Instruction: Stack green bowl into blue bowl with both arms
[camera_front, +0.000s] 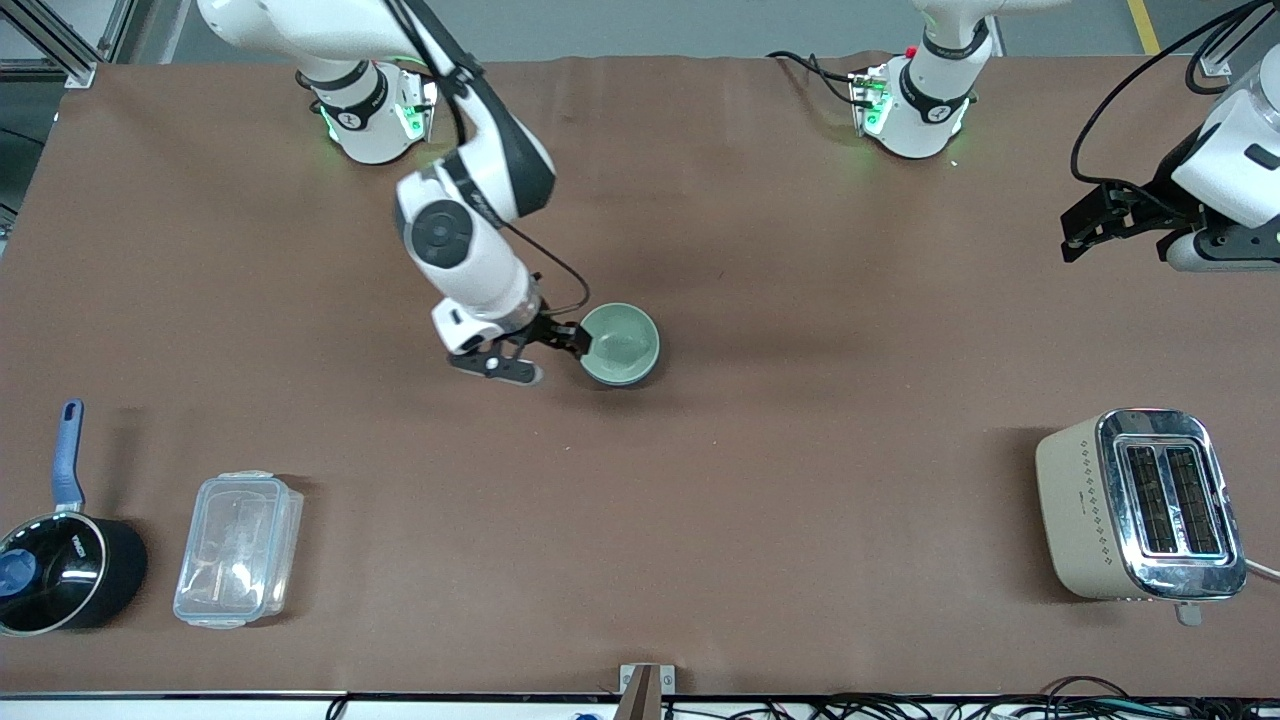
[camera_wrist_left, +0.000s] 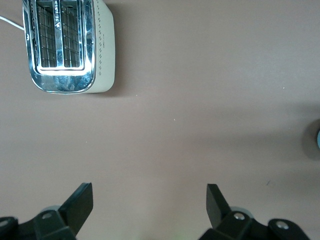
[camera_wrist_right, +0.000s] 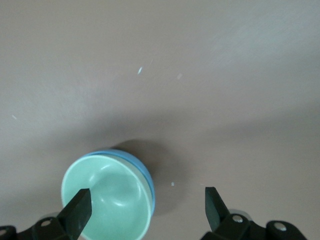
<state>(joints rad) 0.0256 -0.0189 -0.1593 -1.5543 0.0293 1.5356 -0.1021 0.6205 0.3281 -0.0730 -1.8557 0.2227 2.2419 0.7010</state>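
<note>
The green bowl (camera_front: 620, 340) sits nested inside the blue bowl in the middle of the table. In the right wrist view the green bowl (camera_wrist_right: 107, 202) fills the blue bowl (camera_wrist_right: 143, 169), which shows only as a thin blue rim around it. My right gripper (camera_front: 550, 356) is open and raised above the bowls' height, with one finger (camera_wrist_right: 80, 206) over the green bowl's inside and the other over bare table; it also shows in the right wrist view (camera_wrist_right: 146, 199). My left gripper (camera_front: 1085, 232) is open and empty, waiting raised over the left arm's end of the table; it also shows in the left wrist view (camera_wrist_left: 150, 196).
A cream and chrome toaster (camera_front: 1140, 505) stands near the front camera at the left arm's end; it also shows in the left wrist view (camera_wrist_left: 70, 45). A black saucepan (camera_front: 60, 570) with a blue handle and a clear lidded container (camera_front: 238, 548) stand at the right arm's end.
</note>
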